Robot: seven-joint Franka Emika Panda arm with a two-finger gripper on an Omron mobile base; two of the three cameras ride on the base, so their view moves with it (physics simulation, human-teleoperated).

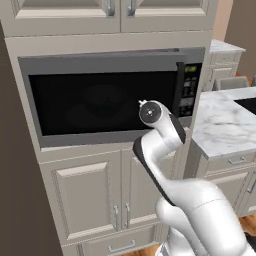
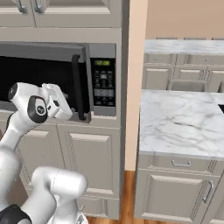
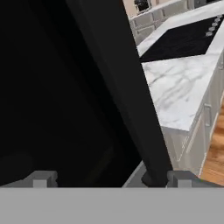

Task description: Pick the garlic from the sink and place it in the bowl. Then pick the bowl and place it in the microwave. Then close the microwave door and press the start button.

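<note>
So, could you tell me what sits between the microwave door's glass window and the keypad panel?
The vertical black bar handle stands between the window and the keypad panel, seen in the right base view.

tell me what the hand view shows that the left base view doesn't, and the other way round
Hand view alone: the open claw at the bottom edge.

Left base view alone: the whole microwave with its keypad panel, upper cabinet doors, lower cabinet doors, and the white arm.

Both: the microwave door and its vertical black bar handle.
</note>
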